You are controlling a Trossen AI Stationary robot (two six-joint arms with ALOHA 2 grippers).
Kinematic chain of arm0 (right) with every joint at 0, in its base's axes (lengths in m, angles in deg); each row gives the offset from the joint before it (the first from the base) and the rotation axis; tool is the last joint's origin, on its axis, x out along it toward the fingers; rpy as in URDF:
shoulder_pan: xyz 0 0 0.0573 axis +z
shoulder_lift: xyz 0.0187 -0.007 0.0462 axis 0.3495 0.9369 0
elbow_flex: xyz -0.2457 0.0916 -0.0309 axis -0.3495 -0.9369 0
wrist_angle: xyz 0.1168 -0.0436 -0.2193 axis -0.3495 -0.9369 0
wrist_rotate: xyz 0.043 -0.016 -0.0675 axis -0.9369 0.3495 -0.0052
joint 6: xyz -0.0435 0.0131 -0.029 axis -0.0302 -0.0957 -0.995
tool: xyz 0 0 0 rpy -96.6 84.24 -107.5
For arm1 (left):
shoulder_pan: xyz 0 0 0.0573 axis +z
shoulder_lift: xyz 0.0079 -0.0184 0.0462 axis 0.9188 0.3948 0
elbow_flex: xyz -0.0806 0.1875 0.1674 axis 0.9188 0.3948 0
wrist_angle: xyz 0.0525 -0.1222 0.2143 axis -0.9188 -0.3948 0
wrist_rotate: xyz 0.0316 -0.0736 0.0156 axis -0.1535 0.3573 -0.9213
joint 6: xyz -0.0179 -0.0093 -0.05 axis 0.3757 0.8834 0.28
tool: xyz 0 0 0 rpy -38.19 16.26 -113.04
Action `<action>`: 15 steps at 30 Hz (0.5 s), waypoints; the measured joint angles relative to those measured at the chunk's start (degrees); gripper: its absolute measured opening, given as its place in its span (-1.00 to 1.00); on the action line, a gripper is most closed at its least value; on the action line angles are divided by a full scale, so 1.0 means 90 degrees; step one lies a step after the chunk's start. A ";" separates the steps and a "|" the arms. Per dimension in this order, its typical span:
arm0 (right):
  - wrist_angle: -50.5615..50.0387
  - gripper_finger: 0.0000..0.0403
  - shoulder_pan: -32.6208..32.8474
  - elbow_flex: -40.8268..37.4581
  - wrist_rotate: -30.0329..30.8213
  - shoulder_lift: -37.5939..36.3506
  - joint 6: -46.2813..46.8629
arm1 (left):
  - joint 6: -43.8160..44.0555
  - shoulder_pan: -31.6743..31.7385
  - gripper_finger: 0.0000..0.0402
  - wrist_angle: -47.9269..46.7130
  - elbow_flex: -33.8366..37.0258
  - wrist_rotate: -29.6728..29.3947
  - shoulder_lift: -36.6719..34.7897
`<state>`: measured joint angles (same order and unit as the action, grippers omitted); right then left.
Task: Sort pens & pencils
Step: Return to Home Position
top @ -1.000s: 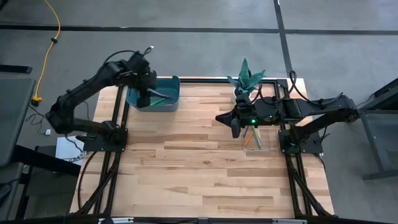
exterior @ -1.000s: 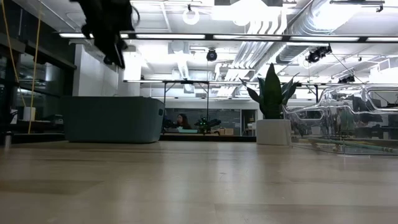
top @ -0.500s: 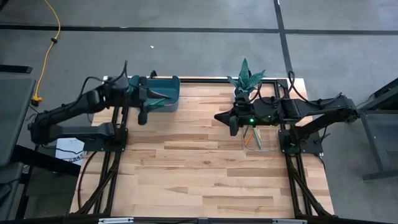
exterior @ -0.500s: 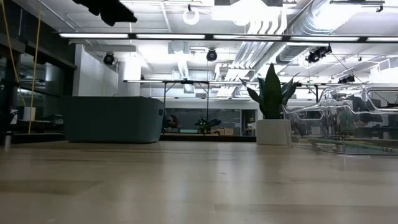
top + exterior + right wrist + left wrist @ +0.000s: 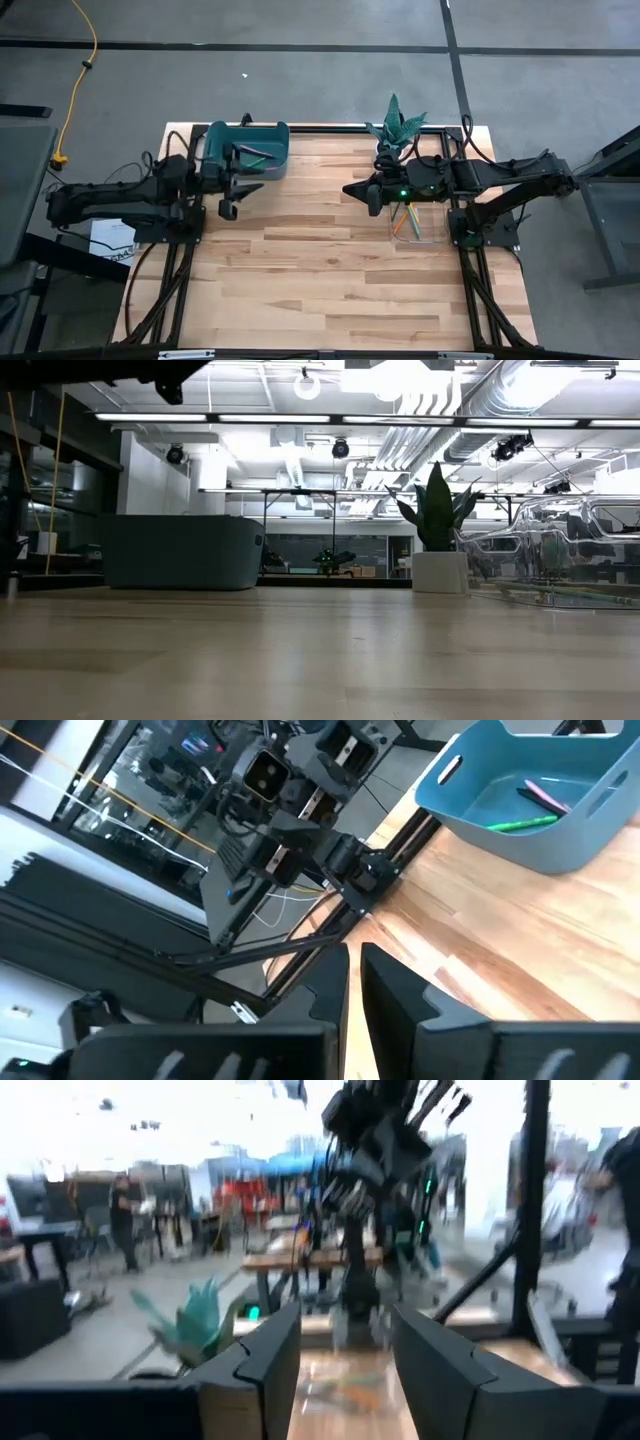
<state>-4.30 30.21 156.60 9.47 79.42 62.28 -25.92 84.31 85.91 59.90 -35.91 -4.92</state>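
Pale wood planks make up the worktop [image 5: 320, 290], edged by a black frame [image 5: 330, 128]. From the middle to the near edge the surface lies bare, which leaves wide open room between the two arms.

Far-left corner: a blue bin [image 5: 281, 163] stands at the edge. Inside it, the right wrist view shows a green pen [image 5: 520, 820] lying on the bin floor and a pink pen [image 5: 541, 792] just beside it (a black pen can also be made out). The left gripper [image 5: 237, 198] hangs just beside the bin's near wall, by the worktop's left edge. Its fingers are apart and hold nothing. The left arm reaches in high from beyond the left side.

Right side: a clear container [image 5: 428, 240] sits by the right edge with the pencils [image 5: 404, 222] lying in it, an orange one and a teal one distinguishable. The right gripper [image 5: 366, 196] hovers just inboard of that container. Its fingers are drawn together with only a slit between them and nothing held. A potted plant [image 5: 398, 130] stands at the far edge, close to the right arm.

Low view: the worktop runs unbroken back to the bin, the plant pot and the clear container. Beyond is a large room with ceiling light strips [image 5: 400, 420] and white ducts [image 5: 430, 400]. A blurred person [image 5: 125, 1220] stands in the background of the left wrist view.
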 joint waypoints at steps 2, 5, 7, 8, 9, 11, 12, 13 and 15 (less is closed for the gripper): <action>0.0023 -0.89 0.0001 0.0000 -0.0002 0.0000 0.0000 | 0.0129 -0.0134 -0.28 0.0581 0.0318 -0.0084 -0.0122; 0.0060 -0.89 0.0000 0.0000 0.0000 0.0000 0.0001 | 0.0207 -0.0345 -0.28 0.1250 0.0765 -0.0461 -0.0310; 0.0061 -0.89 -0.0002 0.0000 0.0000 0.0000 0.0033 | 0.0258 -0.0511 -0.28 0.1515 0.0983 -0.0735 -0.0436; 0.0057 -0.89 -0.0002 0.0000 0.0000 0.0000 0.0045 | 0.0267 -0.0606 -0.28 0.1630 0.1064 -0.0832 -0.0481; 0.0059 -0.89 -0.0002 0.0000 0.0000 0.0000 0.0046 | 0.0264 -0.0695 -0.28 0.1671 0.1119 -0.0874 -0.0526; 0.0056 -0.89 -0.0002 0.0000 0.0000 0.0000 0.0046 | 0.0221 -0.0871 -0.28 0.1652 0.1179 -0.1033 -0.0599; 0.0056 -0.89 -0.0004 0.0000 0.0000 0.0000 0.0046 | 0.0189 -0.0956 -0.28 0.1645 0.1201 -0.1114 -0.0626; 0.0056 -0.89 -0.0013 0.0000 0.0000 0.0000 0.0044 | 0.0167 -0.1031 -0.28 0.1648 0.1223 -0.1213 -0.0654; 0.0052 -0.89 -0.0024 0.0000 0.0000 0.0000 0.0046 | 0.0153 -0.1180 -0.28 0.1653 0.1272 -0.1380 -0.0708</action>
<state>-3.84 29.99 156.60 9.47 79.42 62.69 -24.54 73.69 100.79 71.35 -48.33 -11.29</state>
